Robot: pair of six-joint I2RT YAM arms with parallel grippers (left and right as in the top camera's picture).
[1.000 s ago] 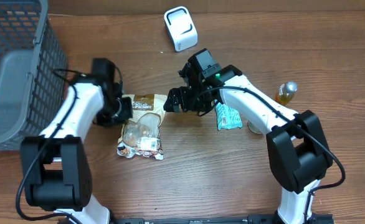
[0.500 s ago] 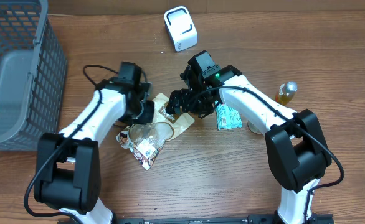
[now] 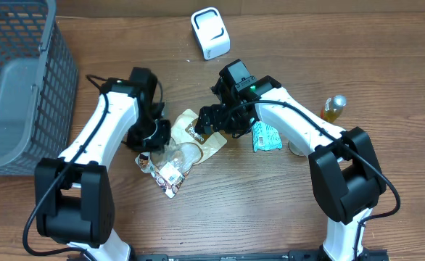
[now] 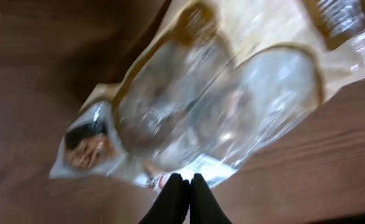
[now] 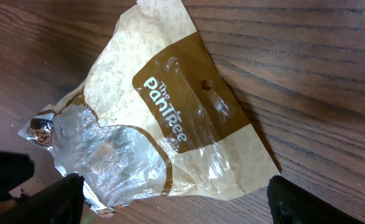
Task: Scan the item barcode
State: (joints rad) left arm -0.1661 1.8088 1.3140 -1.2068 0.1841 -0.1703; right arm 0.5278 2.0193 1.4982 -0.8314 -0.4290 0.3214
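The item is a clear and tan snack bag (image 3: 182,148) printed "The PanTree", lying flat and skewed on the wooden table. Its white barcode label (image 3: 170,172) faces up at the near end. The left wrist view shows the bag (image 4: 220,106) just past my left gripper (image 4: 184,186), which is shut, its tips at the bag's labelled edge with nothing between them. My left gripper (image 3: 154,139) sits at the bag's left side. My right gripper (image 3: 211,119) hovers open over the bag's tan end (image 5: 164,124), and one finger (image 5: 64,199) shows at each lower corner. The white scanner (image 3: 210,32) stands at the back.
A grey mesh basket (image 3: 17,87) fills the far left. A green packet (image 3: 265,136) lies under the right arm, and a small amber bottle (image 3: 333,107) stands to its right.
The bag was swung round from straight to skewed, its label end now nearer me. My left gripper then drew back to the bag's left side. The right gripper stayed open over the bag.
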